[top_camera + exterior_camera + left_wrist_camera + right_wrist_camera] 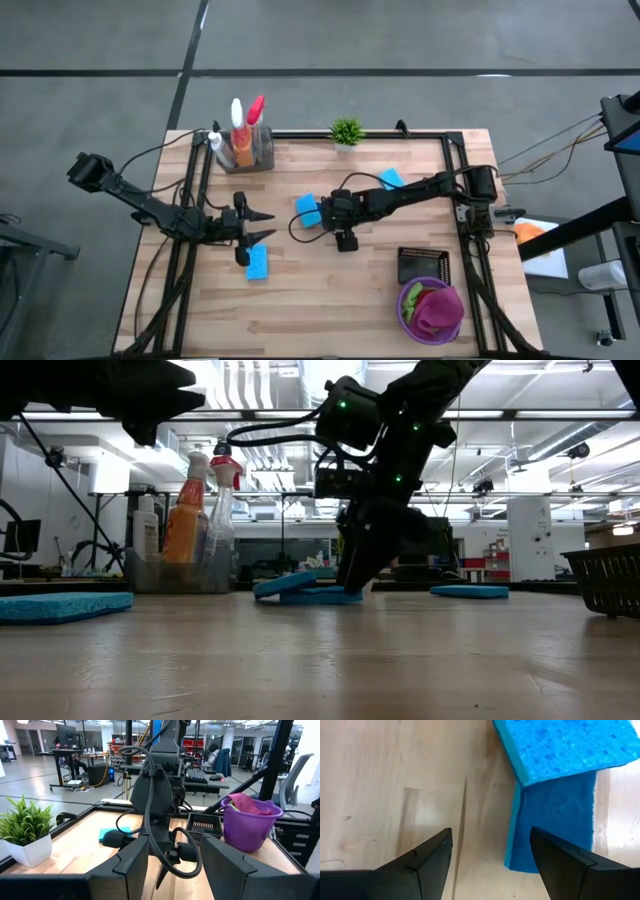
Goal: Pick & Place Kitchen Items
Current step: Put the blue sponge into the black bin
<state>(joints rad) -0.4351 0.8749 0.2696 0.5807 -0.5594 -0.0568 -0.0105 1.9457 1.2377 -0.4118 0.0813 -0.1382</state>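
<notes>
Two blue sponges point(308, 210) lie stacked, the upper one resting askew on the lower point(555, 820); they also show in the low view point(300, 588). My right gripper point(328, 218) points down just right of them, open and empty point(492, 865), close above the table. A third blue sponge point(257, 263) lies flat near my left gripper point(266, 226), which is open, empty and held level above the table point(175, 870). A fourth sponge point(391, 178) lies farther back. Spray bottles point(245, 125) stand in a clear bin at the back left.
A purple basket point(405, 310) with green and magenta cloths stands at the front right, a black basket point(424, 265) just behind it. A small potted plant point(346, 131) stands at the far edge. A black frame runs along the table's sides.
</notes>
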